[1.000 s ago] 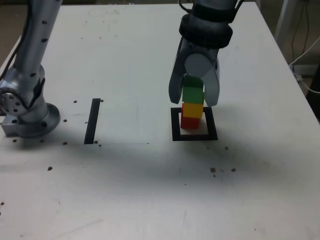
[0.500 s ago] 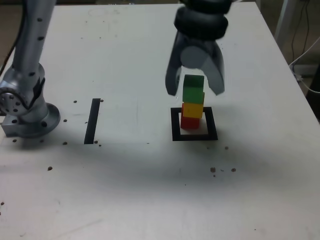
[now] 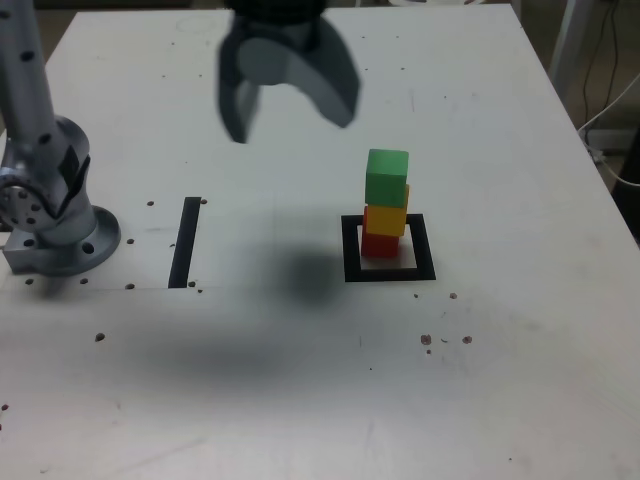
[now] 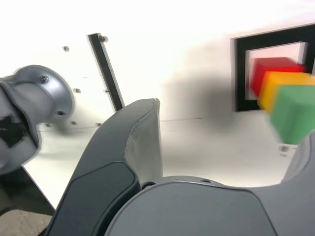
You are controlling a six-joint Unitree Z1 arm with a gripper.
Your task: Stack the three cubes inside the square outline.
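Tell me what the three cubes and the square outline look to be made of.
The green cube, yellow cube and red cube look like solid painted wood or plastic, which one I cannot tell: plain matte faces, no glare. The square outline looks like black tape: flat, thick, dull bands stuck on the white table.

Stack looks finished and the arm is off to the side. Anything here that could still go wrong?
The green cube sits slightly offset on the yellow cube, overhanging toward the exterior view's left, so a table bump might topple it. The red cube lies inside the square outline but close to its far edge. The open gripper is raised and clear; a low return pass could clip the stack.
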